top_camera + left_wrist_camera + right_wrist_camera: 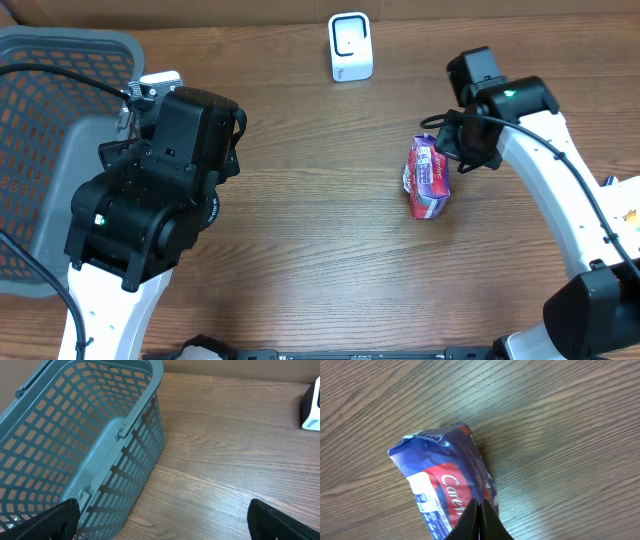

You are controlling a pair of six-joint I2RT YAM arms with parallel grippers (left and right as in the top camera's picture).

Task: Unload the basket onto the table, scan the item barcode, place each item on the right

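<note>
The item is a purple and red wipes packet lying on the wooden table right of centre. In the right wrist view the packet fills the lower middle, its white label panel on the left. My right gripper is shut, its two black fingers pressed together over the packet's right edge with a sliver of wrapper between them. In the overhead view the right gripper sits at the packet's far end. A white barcode scanner stands at the back of the table. My left gripper is open, holding nothing, beside the basket.
A grey-blue plastic basket stands at the left edge, and the basket's rim and handle lie close to my left fingers. The scanner's edge shows at the far right of the left wrist view.
</note>
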